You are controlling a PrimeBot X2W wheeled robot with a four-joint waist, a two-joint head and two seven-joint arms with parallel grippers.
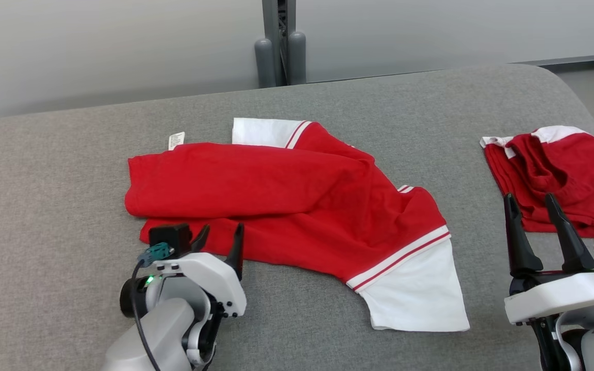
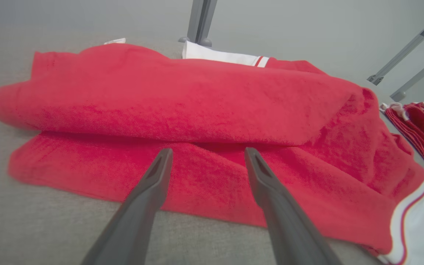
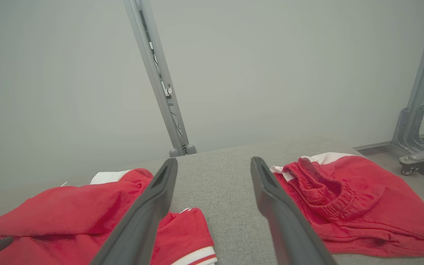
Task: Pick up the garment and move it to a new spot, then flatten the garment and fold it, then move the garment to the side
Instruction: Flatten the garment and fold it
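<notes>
I am holding my left gripper [image 1: 222, 230] spread wide at the red garment's [image 1: 286, 190] near edge, pinching nothing, my right gripper [image 1: 529, 198] gaping empty near a second red garment [image 1: 565, 170], both lying on the grey surface [image 1: 44, 206]

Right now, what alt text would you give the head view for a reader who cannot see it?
A red shirt with white sleeve ends lies half folded across a grey table. The left gripper stands open at its near edge; the right gripper stands open at the lower right, near a second red garment, bunched.
</notes>
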